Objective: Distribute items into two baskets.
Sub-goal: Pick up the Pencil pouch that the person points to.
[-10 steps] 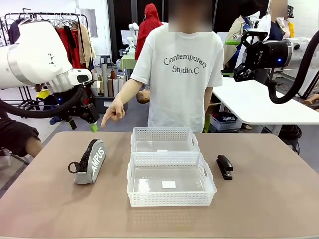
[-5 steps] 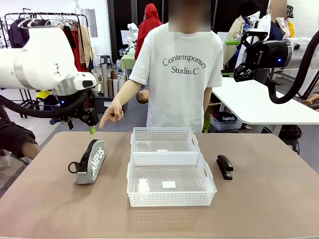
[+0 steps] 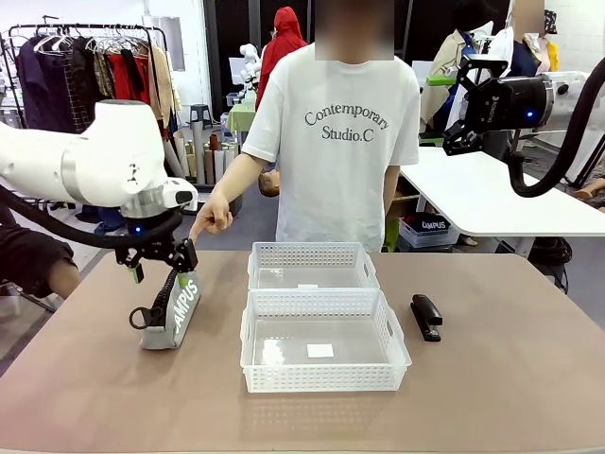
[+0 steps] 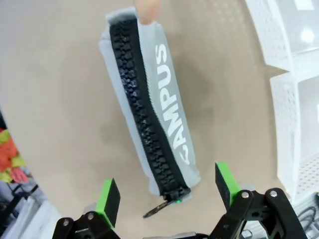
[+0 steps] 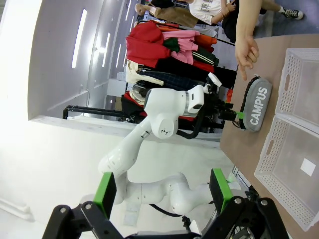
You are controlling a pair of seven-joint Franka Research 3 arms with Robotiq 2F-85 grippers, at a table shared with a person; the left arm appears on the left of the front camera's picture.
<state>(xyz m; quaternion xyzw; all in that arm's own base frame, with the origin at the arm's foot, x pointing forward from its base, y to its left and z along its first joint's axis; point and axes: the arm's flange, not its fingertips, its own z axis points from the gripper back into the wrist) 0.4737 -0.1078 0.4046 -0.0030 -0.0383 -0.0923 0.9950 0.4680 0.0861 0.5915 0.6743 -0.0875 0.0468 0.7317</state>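
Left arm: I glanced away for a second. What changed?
The left pincer dropped to just over the pouch, open, gripping nothing. Pouch, baskets, stapler, the person's pointing hand and the raised right pincer stayed put.

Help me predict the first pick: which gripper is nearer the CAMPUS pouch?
Left. The left gripper hangs open just over the pouch; the right gripper is raised high across the table.
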